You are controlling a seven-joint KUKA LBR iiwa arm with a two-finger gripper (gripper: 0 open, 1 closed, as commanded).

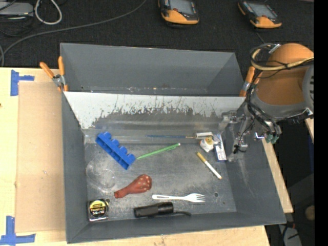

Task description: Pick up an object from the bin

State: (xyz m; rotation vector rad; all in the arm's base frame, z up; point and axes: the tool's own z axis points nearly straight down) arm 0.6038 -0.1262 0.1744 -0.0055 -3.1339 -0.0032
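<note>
Black matte cylinder (154, 209) btm; claw (231, 148) nr white box (206, 142), maybe card.

cover (285, 81): orange, rounded | cables (254, 53): black, looped | claw (234, 146): grey metal

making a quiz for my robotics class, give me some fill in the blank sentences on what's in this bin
1. The toothed plastic block on the floor of the grey metal bin is coloured ____.
2. The white plastic utensil just above the black cylindrical tool is a ____.
3. The yellow-and-black tape measure lies in the bin's lower ____ corner, as the view shows it.
4. The robot's hand hangs at the view's ____ side of the bin.

Missing words: blue; fork; left; right.
</note>
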